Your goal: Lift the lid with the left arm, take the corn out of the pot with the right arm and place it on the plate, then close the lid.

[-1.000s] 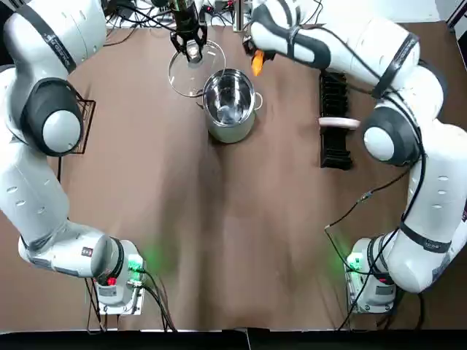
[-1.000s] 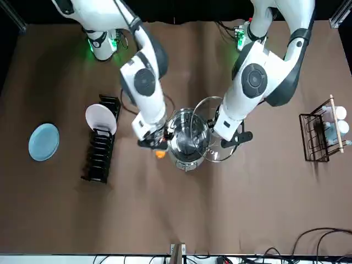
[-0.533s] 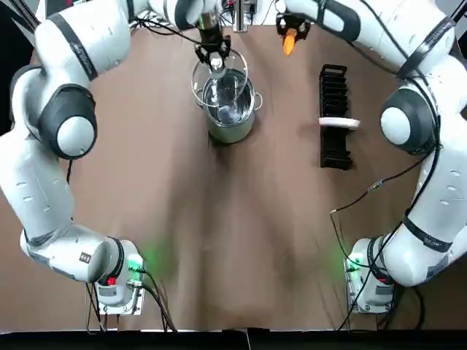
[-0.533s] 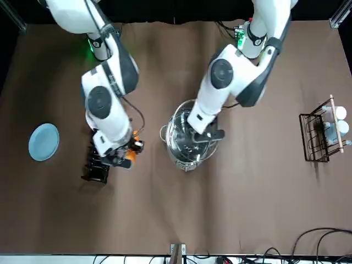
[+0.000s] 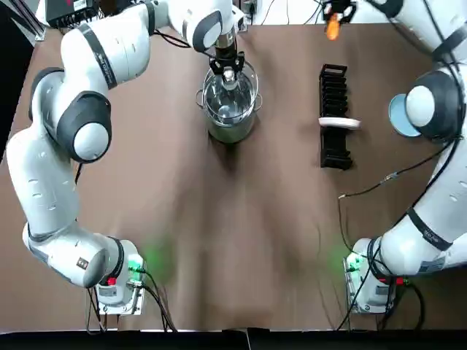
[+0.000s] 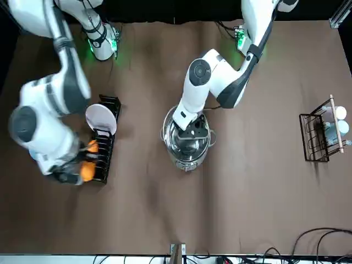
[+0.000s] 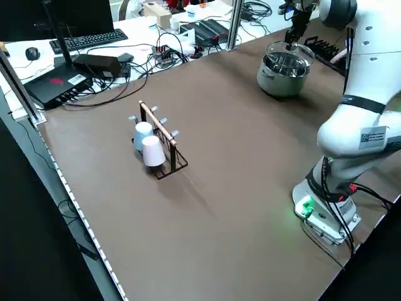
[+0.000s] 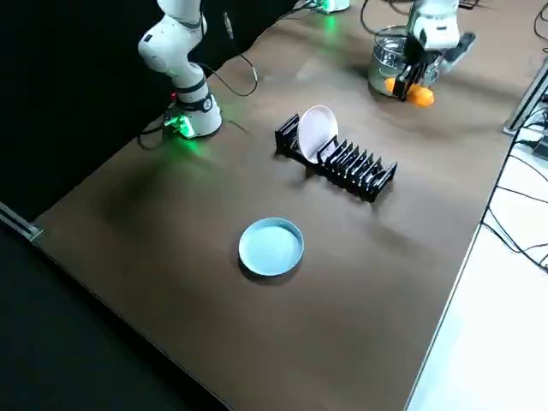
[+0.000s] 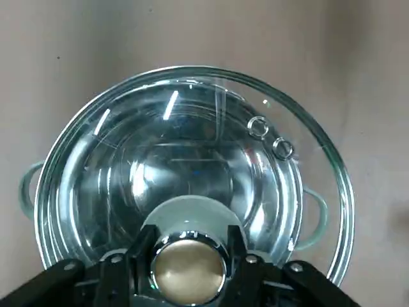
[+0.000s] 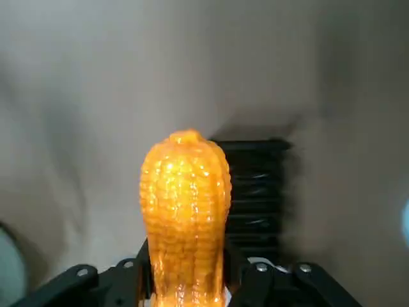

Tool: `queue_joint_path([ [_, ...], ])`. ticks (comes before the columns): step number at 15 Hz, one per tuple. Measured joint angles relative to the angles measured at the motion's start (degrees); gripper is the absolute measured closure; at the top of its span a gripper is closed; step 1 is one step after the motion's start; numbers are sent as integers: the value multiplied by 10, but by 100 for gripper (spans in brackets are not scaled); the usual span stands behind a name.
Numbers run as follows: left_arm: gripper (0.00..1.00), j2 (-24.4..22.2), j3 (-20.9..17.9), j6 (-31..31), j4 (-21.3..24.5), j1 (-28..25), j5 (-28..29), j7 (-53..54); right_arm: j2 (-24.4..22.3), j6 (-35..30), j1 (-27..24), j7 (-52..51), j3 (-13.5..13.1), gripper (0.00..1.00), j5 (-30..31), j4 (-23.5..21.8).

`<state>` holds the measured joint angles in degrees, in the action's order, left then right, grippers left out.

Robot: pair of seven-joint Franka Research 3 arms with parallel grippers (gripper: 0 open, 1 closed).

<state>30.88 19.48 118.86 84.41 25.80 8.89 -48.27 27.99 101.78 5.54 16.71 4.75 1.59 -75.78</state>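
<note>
Clamping the knob (image 9: 187, 268) of the lid (image 9: 192, 128) in the left gripper (image 5: 228, 69) over the pot (image 5: 228, 130), and pinching the corn (image 10: 185, 204) in the right gripper (image 10: 185, 274), raised near the far end of the dish rack (image 5: 334, 146), apart from the blue plate (image 8: 271, 247)

Overhead view, front view opposite — sharing the pot (image 5: 232, 130), wrist cameras close-in

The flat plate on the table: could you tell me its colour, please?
The plate is light blue, clearest in the right side view.
</note>
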Motion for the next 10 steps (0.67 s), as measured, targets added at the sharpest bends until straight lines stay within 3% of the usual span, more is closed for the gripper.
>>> queue_joint_path([
  [7,50,23,-5,2,0,22,34,0,-10,9,-166,-207,-1,59,-4,-74],
  [10,50,23,-6,2,0,22,35,0,-10,69,-223,-252,-1,59,-3,-121],
])
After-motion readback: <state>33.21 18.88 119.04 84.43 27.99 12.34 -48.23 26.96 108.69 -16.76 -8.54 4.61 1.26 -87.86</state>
